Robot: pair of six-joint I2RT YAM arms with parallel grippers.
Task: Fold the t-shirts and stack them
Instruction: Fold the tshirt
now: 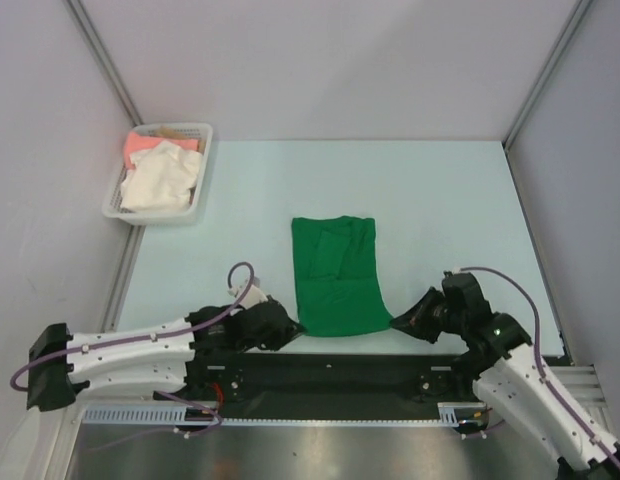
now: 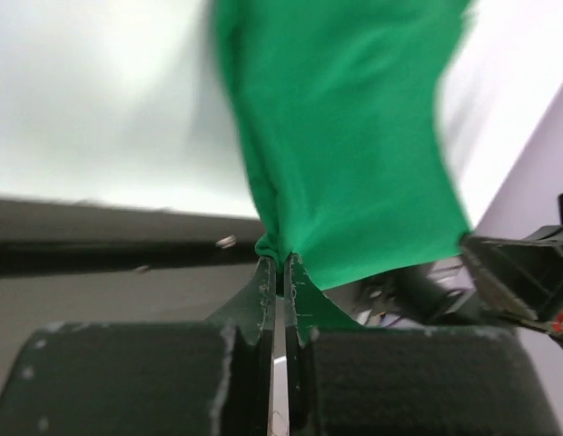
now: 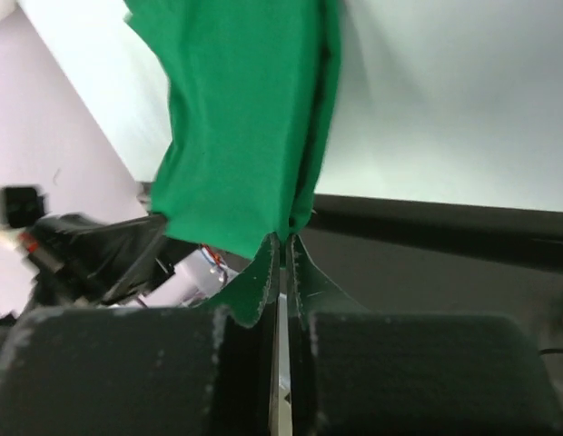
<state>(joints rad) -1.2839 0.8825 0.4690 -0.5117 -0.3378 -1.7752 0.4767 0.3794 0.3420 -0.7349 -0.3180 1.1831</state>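
Left gripper (image 2: pixel 280 265) and right gripper (image 3: pixel 283 243) pinched closed on green t-shirt (image 1: pixel 335 280) hem corners; lift evenly, keep hem taut.

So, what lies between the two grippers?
Only the green t-shirt: its near hem runs from the left gripper to the right gripper, both shut on it. The top view shows this.

The right pincer (image 3: pixel 283 243) pinches the green t-shirt's (image 3: pixel 245 118) corner.

A white plastic lattice basket (image 1: pixel 155 219) is set at the far left corner of a pale blue table (image 1: pixel 440 220); a black strip (image 1: pixel 340 378) is laid along its near edge; grey walls (image 1: pixel 340 60) are seen behind.
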